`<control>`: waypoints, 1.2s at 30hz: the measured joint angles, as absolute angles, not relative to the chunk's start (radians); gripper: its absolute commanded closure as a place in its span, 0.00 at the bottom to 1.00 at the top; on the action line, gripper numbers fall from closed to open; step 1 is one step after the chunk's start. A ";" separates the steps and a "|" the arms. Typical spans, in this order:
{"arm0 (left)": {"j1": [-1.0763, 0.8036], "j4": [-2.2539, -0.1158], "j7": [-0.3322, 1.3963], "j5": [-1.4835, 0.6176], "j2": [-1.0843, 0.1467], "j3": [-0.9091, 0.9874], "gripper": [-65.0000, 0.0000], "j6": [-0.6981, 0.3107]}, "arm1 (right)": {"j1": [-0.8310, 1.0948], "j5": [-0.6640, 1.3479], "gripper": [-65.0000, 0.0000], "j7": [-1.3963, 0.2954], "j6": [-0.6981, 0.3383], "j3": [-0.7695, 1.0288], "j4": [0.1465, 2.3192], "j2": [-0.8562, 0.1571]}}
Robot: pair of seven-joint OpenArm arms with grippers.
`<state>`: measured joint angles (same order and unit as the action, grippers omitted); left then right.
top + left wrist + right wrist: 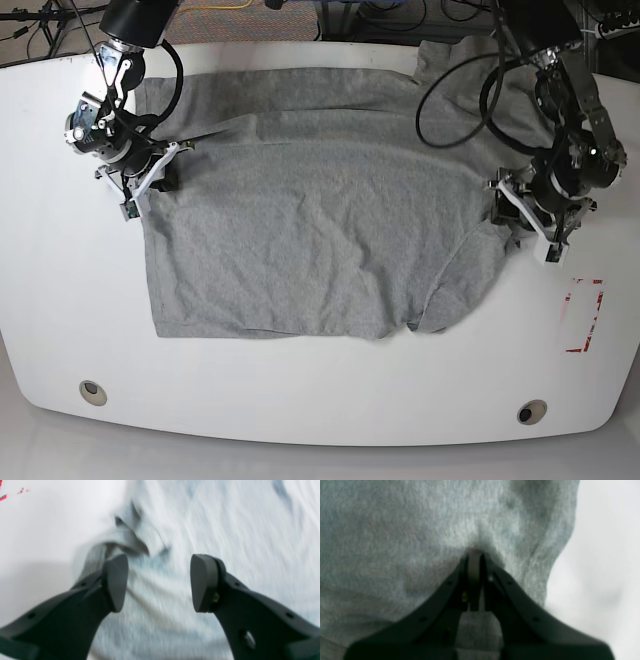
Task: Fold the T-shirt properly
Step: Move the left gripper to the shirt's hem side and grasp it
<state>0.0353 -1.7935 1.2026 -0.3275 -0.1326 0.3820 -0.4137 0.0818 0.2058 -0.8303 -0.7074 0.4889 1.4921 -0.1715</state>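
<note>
So the heather-grey T-shirt (320, 200) is spread out on the white surface (300, 400), plain side up, taking up most of the middle. It's pretty flat but wrinkly, and a side edge runs along the near side. One sleeve is flopped out at the corner on the base view's right, with a fold curling under near the edge there.

The right gripper (475, 555) sits at the shirt's edge on the base view's left, and its jaws are pinched together on a bit of the grey fabric. The wrist view shows the cloth puckering right at the tips, with the shirt's edge and bare surface off to the side.

The left gripper (158, 582) is over on the other side by the sleeve, jaws apart with nothing between them. Its wrist view is blurry, but there's grey cloth under it and a rumpled fold of the shirt just beyond one fingertip (117, 580).

There's also a red rectangle outline (583, 315) marked on the surface near that arm.
</note>
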 measured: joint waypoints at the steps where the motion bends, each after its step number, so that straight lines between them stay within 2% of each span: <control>1: 0.046 -1.777 1.190 -0.306 -0.127 0.382 0.43 -0.415 | 0.082 0.206 0.97 -0.830 -0.707 0.489 1.492 -0.171; 9: 0.100 -1.597 1.046 -0.136 -0.111 0.281 0.43 -0.405 | 0.084 0.207 0.97 -0.830 -0.707 0.491 1.492 -0.171; 21: 0.160 -1.417 0.921 -0.090 -0.112 0.265 0.44 -0.404 | 0.084 0.209 0.97 -0.830 -0.707 0.491 1.492 -0.171; 23: 0.168 -1.380 0.922 -0.088 -0.110 0.264 0.47 -0.403 | 0.084 0.209 0.97 -0.830 -0.707 0.491 1.492 -0.171; 27: 0.193 -1.339 0.894 -0.089 -0.112 0.263 0.75 -0.404 | 0.084 0.210 0.97 -0.829 -0.707 0.491 1.492 -0.171; 29: 0.201 -1.327 0.869 -0.089 -0.112 0.263 0.85 -0.404 | 0.084 0.209 0.97 -0.830 -0.707 0.491 1.492 -0.171; 36: 0.206 -1.325 0.849 -0.096 -0.132 0.260 0.85 -0.381 | 0.084 0.210 0.97 -0.830 -0.707 0.491 1.491 -0.171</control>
<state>0.2062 -1.3251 0.8494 -0.0963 -0.1322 0.2604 -0.3809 0.0841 0.2104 -0.8295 -0.7071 0.4908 1.4910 -0.1715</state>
